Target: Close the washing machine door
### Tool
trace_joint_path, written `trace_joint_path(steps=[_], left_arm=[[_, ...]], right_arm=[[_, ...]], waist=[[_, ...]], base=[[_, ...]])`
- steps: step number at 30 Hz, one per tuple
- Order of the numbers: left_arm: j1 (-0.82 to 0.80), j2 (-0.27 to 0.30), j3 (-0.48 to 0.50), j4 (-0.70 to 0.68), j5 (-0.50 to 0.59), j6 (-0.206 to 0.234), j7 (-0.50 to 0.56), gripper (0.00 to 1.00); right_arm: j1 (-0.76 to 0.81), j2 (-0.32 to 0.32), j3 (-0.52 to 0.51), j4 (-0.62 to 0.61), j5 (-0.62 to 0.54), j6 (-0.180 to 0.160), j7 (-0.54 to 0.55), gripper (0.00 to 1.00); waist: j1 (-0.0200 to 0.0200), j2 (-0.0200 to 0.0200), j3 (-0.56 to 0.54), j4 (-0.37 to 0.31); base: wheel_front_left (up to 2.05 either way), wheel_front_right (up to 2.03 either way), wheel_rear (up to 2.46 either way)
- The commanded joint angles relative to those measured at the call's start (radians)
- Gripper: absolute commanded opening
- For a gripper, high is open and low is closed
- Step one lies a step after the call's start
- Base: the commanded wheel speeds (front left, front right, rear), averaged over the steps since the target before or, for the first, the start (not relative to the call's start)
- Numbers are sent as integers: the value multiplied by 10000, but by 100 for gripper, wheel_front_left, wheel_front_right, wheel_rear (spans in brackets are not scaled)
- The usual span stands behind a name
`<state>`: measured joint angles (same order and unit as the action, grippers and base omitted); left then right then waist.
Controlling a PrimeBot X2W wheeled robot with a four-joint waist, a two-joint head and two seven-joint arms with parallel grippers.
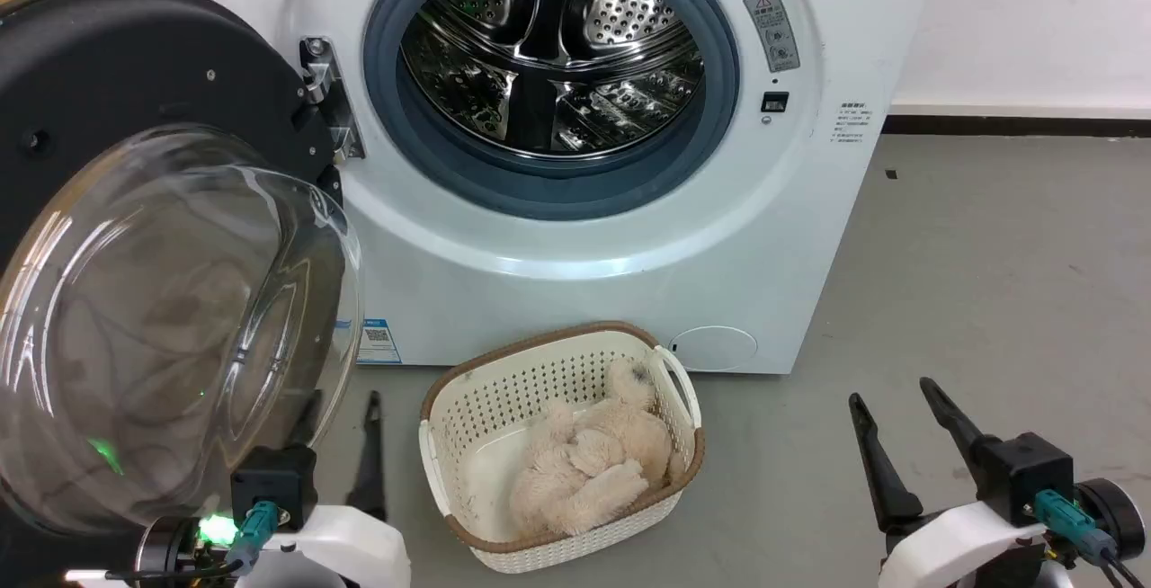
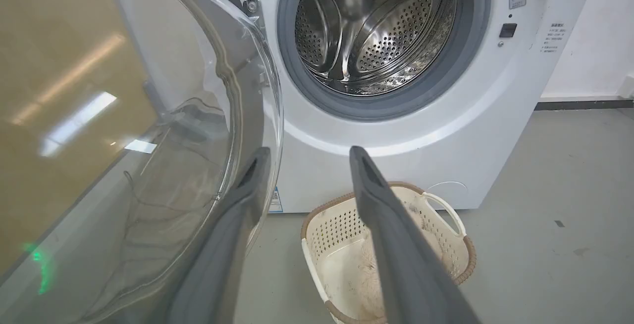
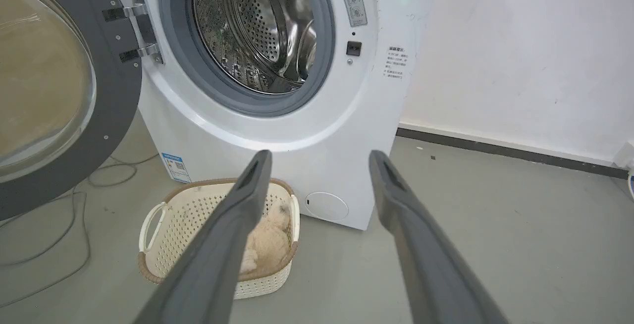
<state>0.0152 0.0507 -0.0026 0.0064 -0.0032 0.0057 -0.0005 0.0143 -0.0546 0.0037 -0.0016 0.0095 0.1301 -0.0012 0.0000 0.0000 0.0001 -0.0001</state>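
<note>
The washing machine (image 1: 575, 246) (image 2: 421, 131) (image 3: 307, 135) stands white and square ahead, its steel drum (image 1: 548, 49) bare inside the blue-grey gasket. The washing machine door (image 1: 117, 57) (image 3: 116, 91) hangs swung wide open on its left hinge, and its clear glass bowl (image 1: 171, 327) (image 2: 148, 165) bulges toward me. My left gripper (image 1: 342, 404) (image 2: 309, 150) is open, low beside the bowl. One finger shows through the glass, and I cannot tell whether it touches. My right gripper (image 1: 890, 390) (image 3: 319, 153) is open over the floor at the lower right, holding nothing.
A cream perforated basket (image 1: 504, 390) (image 2: 337, 225) (image 3: 183, 215) with a fluffy beige plush toy (image 1: 593, 458) (image 3: 265, 242) sits on the grey floor right before the machine. Cables (image 3: 74, 205) lie on the floor under the door. A white wall (image 1: 1034, 22) runs behind to the right.
</note>
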Motion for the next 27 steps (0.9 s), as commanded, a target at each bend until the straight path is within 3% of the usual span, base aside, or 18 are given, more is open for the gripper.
trace_joint_path(steps=[1,27], left_arm=[[14,0,-1,20,-24,12,-82,100],[177,8,-24,84,-161,135,-646,100]], right_arm=[[6,1,10,33,44,0,-75,100],[48,11,355,225,397,1,-640,100]], waist=[[0,0,2,3],[0,0,-71,639]], base=[[0,0,0],[0,0,0]])
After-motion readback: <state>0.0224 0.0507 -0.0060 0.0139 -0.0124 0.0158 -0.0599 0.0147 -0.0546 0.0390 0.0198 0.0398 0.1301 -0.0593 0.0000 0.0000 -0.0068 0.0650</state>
